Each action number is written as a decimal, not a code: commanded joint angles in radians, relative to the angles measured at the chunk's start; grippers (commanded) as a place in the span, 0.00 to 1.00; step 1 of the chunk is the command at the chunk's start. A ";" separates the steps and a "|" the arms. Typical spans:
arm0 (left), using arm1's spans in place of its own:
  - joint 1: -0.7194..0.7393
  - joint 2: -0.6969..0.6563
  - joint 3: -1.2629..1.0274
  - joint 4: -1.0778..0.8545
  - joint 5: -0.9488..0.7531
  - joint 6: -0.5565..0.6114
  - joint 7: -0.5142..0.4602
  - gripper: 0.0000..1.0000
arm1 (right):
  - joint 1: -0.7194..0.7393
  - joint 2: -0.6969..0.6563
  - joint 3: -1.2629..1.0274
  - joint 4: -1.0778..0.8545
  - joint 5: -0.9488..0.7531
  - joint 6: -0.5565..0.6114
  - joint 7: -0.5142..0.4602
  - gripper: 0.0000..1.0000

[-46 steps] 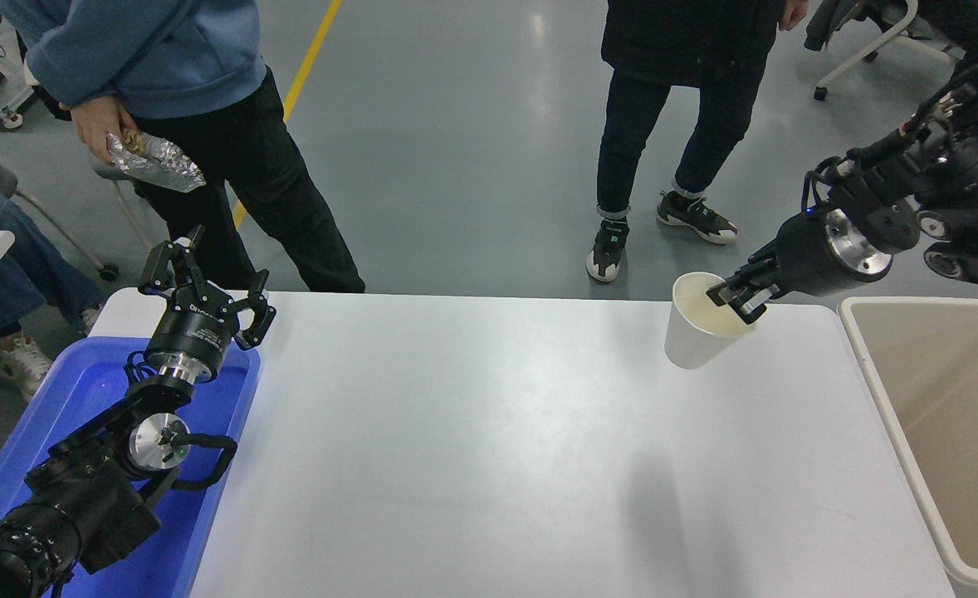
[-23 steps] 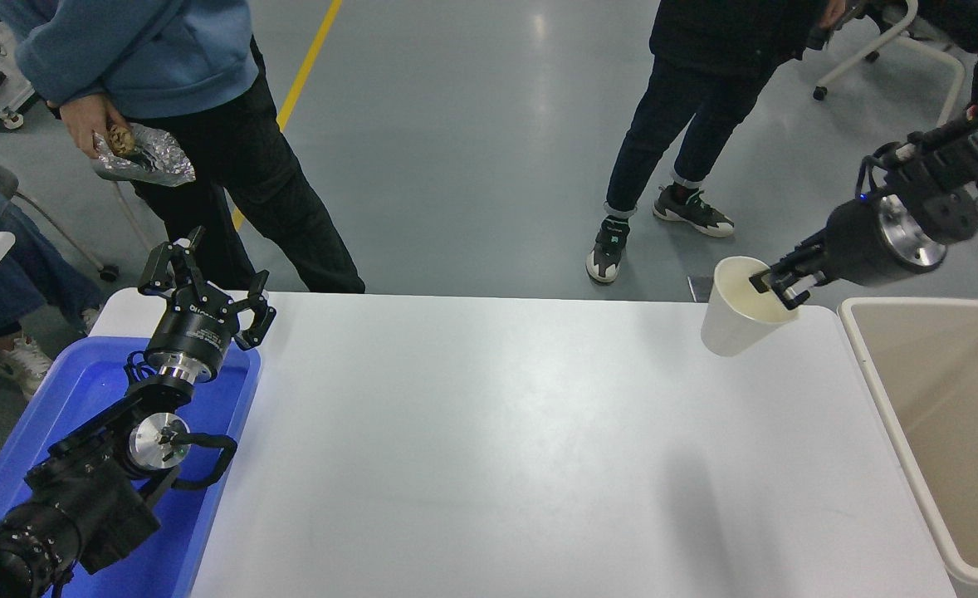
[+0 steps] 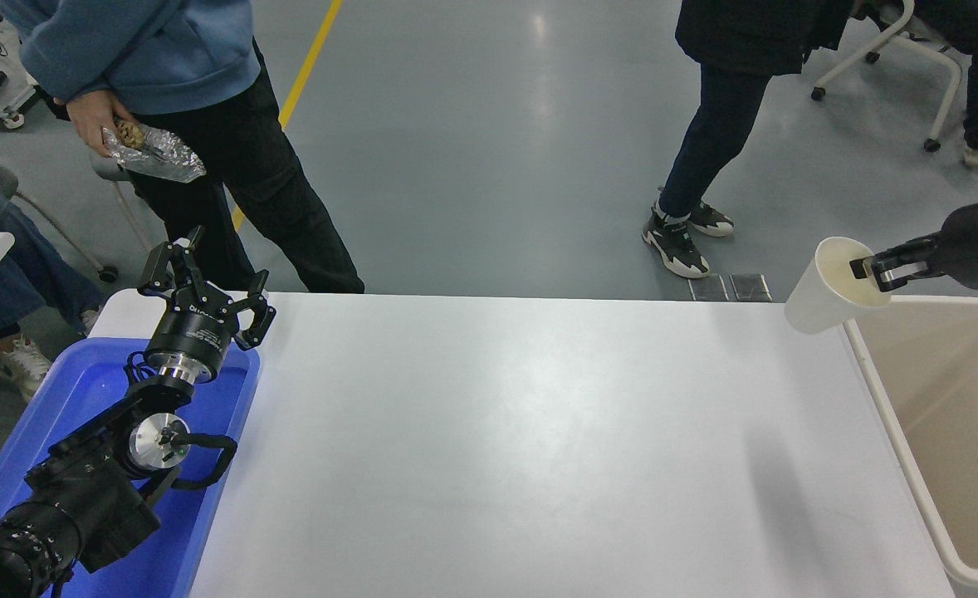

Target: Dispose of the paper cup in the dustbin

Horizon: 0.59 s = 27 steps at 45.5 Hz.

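The white paper cup (image 3: 821, 292) hangs in the air, tilted, its cream inside showing. My right gripper (image 3: 871, 272) comes in from the right edge and is shut on the cup's rim, holding it above the table's far right corner, just left of the dustbin's rim. The dustbin (image 3: 879, 378) is a large beige bin at the table's right end, open and with nothing visible inside. My left gripper (image 3: 205, 278) is parked at the lower left, open and empty, over a blue tray.
A bright blue tray (image 3: 82, 390) lies at the table's left edge under the left arm. The white table (image 3: 522, 448) spans the middle. A person in a blue top (image 3: 140, 50) holding a foil bag and another in dark clothes (image 3: 730, 100) stand at the far side.
My right gripper has carried the cup to the right and slightly up, from over the table to the dustbin's left rim. The person in dark clothes has stepped right. The left arm has not moved.
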 commanded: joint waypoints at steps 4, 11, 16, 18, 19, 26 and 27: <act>0.000 0.000 0.001 0.000 0.000 0.000 0.000 1.00 | -0.133 -0.073 0.062 -0.070 0.004 -0.029 0.000 0.00; 0.000 0.000 0.001 0.000 0.000 0.000 0.000 1.00 | -0.209 -0.105 0.081 -0.131 0.048 -0.077 0.000 0.00; 0.000 0.000 0.001 0.000 0.000 0.000 0.001 1.00 | -0.275 -0.116 0.101 -0.189 0.149 -0.114 0.002 0.00; 0.000 0.000 -0.001 0.000 0.000 0.000 0.000 1.00 | -0.307 -0.116 0.116 -0.214 0.204 -0.123 0.002 0.00; 0.000 0.000 -0.001 0.000 0.000 0.000 0.001 1.00 | -0.327 -0.115 0.122 -0.226 0.234 -0.127 0.002 0.00; 0.000 0.000 -0.001 0.000 0.000 0.000 0.000 1.00 | -0.462 -0.084 0.168 -0.384 0.370 -0.144 0.002 0.00; 0.000 0.000 0.001 0.000 0.000 0.000 0.000 1.00 | -0.482 -0.075 0.179 -0.404 0.386 -0.144 0.002 0.00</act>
